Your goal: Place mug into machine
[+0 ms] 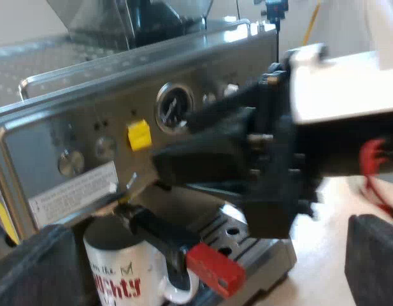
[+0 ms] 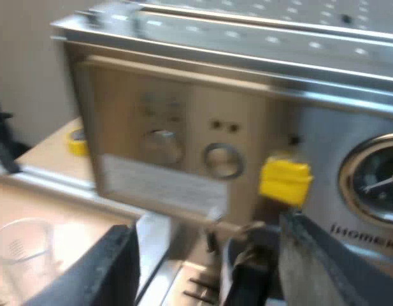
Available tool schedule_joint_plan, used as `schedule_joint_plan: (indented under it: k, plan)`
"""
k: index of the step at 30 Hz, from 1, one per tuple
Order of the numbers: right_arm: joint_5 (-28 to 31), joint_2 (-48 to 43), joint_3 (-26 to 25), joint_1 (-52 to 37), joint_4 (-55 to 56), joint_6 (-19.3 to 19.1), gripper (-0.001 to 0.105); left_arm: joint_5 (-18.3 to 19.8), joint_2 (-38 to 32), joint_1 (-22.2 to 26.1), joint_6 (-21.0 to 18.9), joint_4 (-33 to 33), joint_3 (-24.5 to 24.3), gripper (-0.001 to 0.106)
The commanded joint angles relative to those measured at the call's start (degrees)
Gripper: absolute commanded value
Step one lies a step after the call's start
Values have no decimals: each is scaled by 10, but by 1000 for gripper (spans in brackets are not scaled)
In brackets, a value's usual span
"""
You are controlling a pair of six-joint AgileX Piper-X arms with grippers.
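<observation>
1. Black fingers (image 1: 37, 268) of my left gripper (image 1: 212, 229) are spread wide and hold nothing.
2. Between them, just ahead, the white ceramic mug with red lettering (image 1: 123, 277) stands on the perforated metal drip tray (image 1: 247, 239). It is under the dark holder handle with a red end (image 1: 212, 269), which is locked into the machine's front.
3. Beyond the mug, my right gripper (image 2: 206, 229) is at the brushed-steel espresso machine (image 1: 56, 137), near its round pressure gauge (image 1: 173, 107). Its fingers (image 2: 113, 268) are parted and clasp nothing.
4. Past the right fingers is a square yellow button (image 2: 285, 180), and off to one side stands a clear measuring glass (image 2: 21, 245).
5. Farthest off, the grey bean hopper (image 1: 107, 19) sits on the machine's top.
</observation>
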Motion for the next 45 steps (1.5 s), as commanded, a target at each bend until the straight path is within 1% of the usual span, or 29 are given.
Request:
schedule_joint_plan:
  k: [1, 2, 6, 9, 10, 13, 17, 19, 20, 22, 23, 24, 25, 26, 27, 28, 29, 30, 31, 32, 33, 34, 35, 36, 37, 38, 40, 42, 45]
  plan:
    - [7, -31, -5, 5, 42, -2, 54, -1, -5, -3, -2, -27, -3, 85]
    - [6, -35, -5, 5, 52, -2, 54, -1, -5, -3, -6, -29, -3, 85]
    - [4, -77, -5, 0, 124, 10, 54, -1, -1, -3, -73, -47, -3, 85]
    - [-5, -118, -5, 0, 185, 13, 54, -6, 15, -3, -86, -66, -5, 85]
    - [-10, -134, -5, 0, 207, 13, 54, -26, 25, -3, -91, -68, -10, 85]
    - [-10, -170, -5, -5, 245, 13, 54, -68, 56, -3, -90, -68, -33, 85]
    - [-57, -213, -5, -39, 279, 13, 54, -79, 109, -3, -90, -68, -74, 85]
    - [-71, -239, -5, -80, 285, 12, 54, -101, 148, -3, -87, -68, -109, 85]
    - [-71, -245, -5, -88, 285, 12, 54, -111, 154, -3, -87, -68, -115, 85]
    - [-77, -266, -5, -135, 285, 12, 54, -162, 192, -3, -87, -68, -148, 85]
    - [-89, -273, -5, -153, 285, 12, 54, -174, 205, -3, -87, -68, -156, 85]
    - [-112, -282, -5, -178, 290, 12, 54, -196, 223, 4, -84, -68, -172, 85]
    - [-140, -292, -5, -208, 295, 12, 54, -200, 236, 14, -75, -68, -184, 85]
    - [-147, -295, -5, -218, 299, 12, 54, -200, 242, 19, -70, -68, -191, 85]
    - [-164, -302, -5, -250, 309, 12, 54, -198, 258, 36, -65, -68, -204, 85]
    - [-178, -309, -5, -284, 319, 12, 54, -188, 272, 63, -64, -68, -216, 85]
    - [-183, -312, -5, -302, 321, 12, 54, -179, 279, 72, -64, -68, -219, 85]
    - [-211, -318, -5, -339, 336, 12, 54, -158, 289, 95, -64, -68, -228, 85]
    - [-239, -324, -5, -376, 349, 12, 54, -114, 302, 131, -64, -68, -234, 85]
    - [-247, -326, -5, -388, 354, 12, 54, -101, 306, 147, -64, -68, -237, 85]
    - [-274, -330, -5, -431, 369, 12, 54, -70, 313, 181, -64, -68, -240, 85]
    - [-280, -333, -5, -462, 376, 12, 54, -56, 317, 208, -64, -68, -240, 85]
    - [-280, -334, -5, -473, 379, 12, 54, -56, 317, 218, -64, -68, -240, 85]
    - [-280, -333, -5, -508, 384, 12, 54, -62, 317, 239, -64, -63, -240, 85]
    - [-280, -335, -5, -539, 384, 12, 54, -75, 316, 254, -64, -56, -240, 85]
    - [-280, -338, -5, -554, 384, 12, 54, -77, 314, 258, -64, -53, -240, 85]
    - [-308, -346, -5, -607, 388, 12, 54, -90, 302, 259, -59, -40, -240, 85]
    - [-327, -354, -5, -636, 396, 10, 54, -91, 292, 259, -54, -31, -240, 85]
    - [-331, -369, -5, -674, 415, -12, 54, -104, 272, 259, -53, -17, -240, 85]
